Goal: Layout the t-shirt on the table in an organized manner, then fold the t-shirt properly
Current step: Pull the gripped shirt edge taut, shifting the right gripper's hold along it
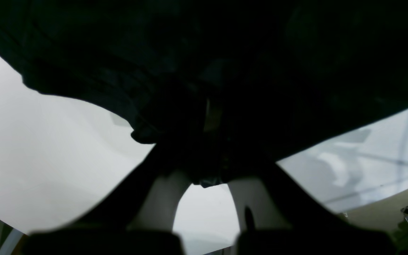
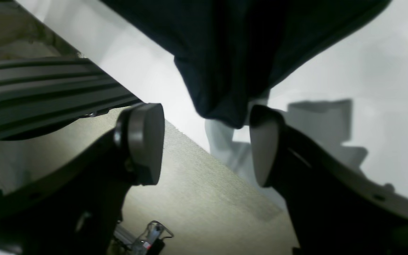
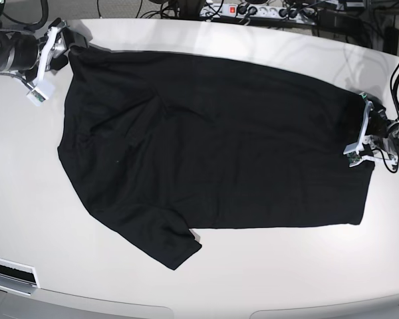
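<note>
A: State the position of the t-shirt.

B: It lies spread flat on the worktop. Its long axis runs from 9 o'clock to 3 o'clock in the base view. One short sleeve points toward 6 o'clock at the near edge. The upper corner at 10 o'clock sits beside the right claw. The edge at 3 o'clock meets the left claw.

A: Report the claw states.

B: Right claw: jaws apart. In the right wrist view a hanging fold of fabric sits between the two pads, with a visible gap to the one on the left. Left claw: jaws together, clamped on the t-shirt edge; black cloth fills the upper part of the left wrist view.

A: List surrounding items.

B: Past the far worktop edge, at 12 o'clock, a power strip and cables. No containers are visible.
</note>
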`<state>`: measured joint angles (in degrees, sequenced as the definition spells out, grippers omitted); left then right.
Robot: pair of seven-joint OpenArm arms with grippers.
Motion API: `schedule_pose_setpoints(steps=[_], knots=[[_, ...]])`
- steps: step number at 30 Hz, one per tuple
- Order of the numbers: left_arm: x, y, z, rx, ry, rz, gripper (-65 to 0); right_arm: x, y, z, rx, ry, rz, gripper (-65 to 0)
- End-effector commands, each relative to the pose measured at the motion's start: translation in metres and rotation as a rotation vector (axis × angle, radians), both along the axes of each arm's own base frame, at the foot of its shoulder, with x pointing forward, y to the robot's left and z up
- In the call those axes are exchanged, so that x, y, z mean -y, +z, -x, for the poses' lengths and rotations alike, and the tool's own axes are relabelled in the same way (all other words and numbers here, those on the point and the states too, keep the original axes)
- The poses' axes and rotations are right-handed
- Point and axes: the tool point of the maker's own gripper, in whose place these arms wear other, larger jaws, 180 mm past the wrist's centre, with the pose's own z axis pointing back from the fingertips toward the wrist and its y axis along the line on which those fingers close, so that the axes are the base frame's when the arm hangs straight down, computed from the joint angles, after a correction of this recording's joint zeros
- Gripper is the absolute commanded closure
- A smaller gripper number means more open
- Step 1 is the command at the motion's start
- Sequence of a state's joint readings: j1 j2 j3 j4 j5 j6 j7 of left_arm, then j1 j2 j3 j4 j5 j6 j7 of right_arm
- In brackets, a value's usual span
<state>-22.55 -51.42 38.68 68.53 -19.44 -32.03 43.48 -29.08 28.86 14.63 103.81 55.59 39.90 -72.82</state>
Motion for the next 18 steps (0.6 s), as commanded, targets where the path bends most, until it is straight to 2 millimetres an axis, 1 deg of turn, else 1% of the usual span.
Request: schedule_pose_setpoints(steps=[1, 4, 8, 13, 15, 16, 18], knots=[[-0.01, 0.012, -0.009, 0.031, 0.006, -0.019, 0.0, 0.0, 0.005, 0.001, 0.015, -0.001, -0.012, -39.4], [-0.011, 0.013, -0.01, 0.031, 0.007, -0.02, 0.0, -0.004, -0.001, 0.014, 0.012, -0.029, -0.026, -39.4], [-0.01, 0.013, -0.01, 0.031, 0.009, -0.016, 0.0, 0.008, -0.014, 0.007, 0.08, -0.091, 0.081, -39.2], [-0.01, 0.013, -0.008, 0.027, 0.015, -0.011, 0.0, -0.011, -0.016, 0.003, 0.113, -0.124, 0.025, -39.2], [-0.011, 0.013, -0.008, 0.027, 0.016, -0.014, 0.0, -0.012, -0.017, -0.002, 0.127, -0.132, 0.032, -38.7], [-0.013, 0.014, -0.008, 0.027, 0.017, -0.016, 0.0, -0.01, -0.019, -0.003, 0.127, -0.137, 0.055, -37.7], [-0.015, 0.015, -0.007, 0.027, 0.023, -0.015, 0.0, -0.007, -0.022, -0.002, 0.125, -0.136, 0.081, -30.6]])
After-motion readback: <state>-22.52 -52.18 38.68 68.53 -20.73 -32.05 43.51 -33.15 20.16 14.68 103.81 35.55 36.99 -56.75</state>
